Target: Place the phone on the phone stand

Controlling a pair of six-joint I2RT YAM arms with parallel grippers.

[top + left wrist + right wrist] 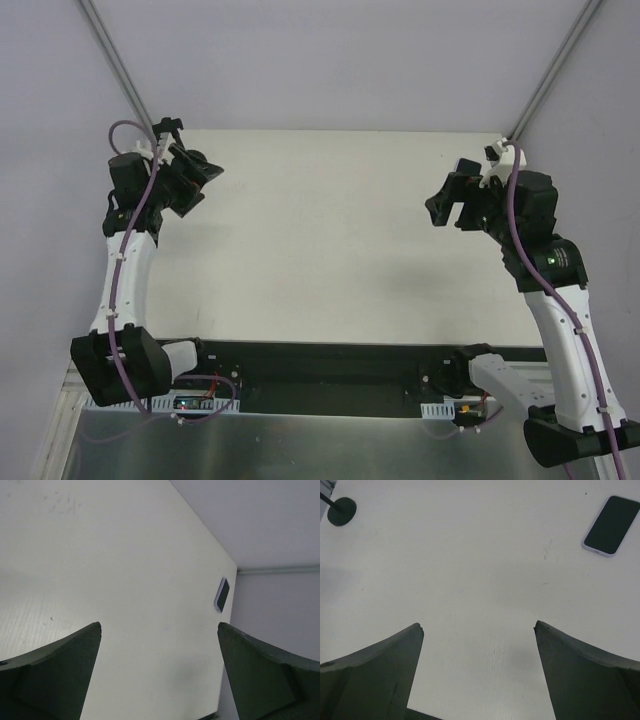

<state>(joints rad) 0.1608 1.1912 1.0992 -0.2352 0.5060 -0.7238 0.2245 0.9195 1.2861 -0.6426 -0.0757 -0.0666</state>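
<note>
White counter (470, 570), and on it the phone (611, 526) lies flat, dark screen up, well apart from the phone stand (341, 511). My right wrist view shows only the stand's round black base and a stub of post running off the corner; its cradle is out of frame. From my left wrist the phone shows small, near the counter's far edge.

My right end effector (478, 625) hangs over bare counter with its jaws spread wide and nothing between them. My left end effector (159, 626) is just as wide and just as empty.

So I judge that nothing of the task is done. I have yet to reach the phone, grip it, carry it across and seat it in the cradle.
</note>
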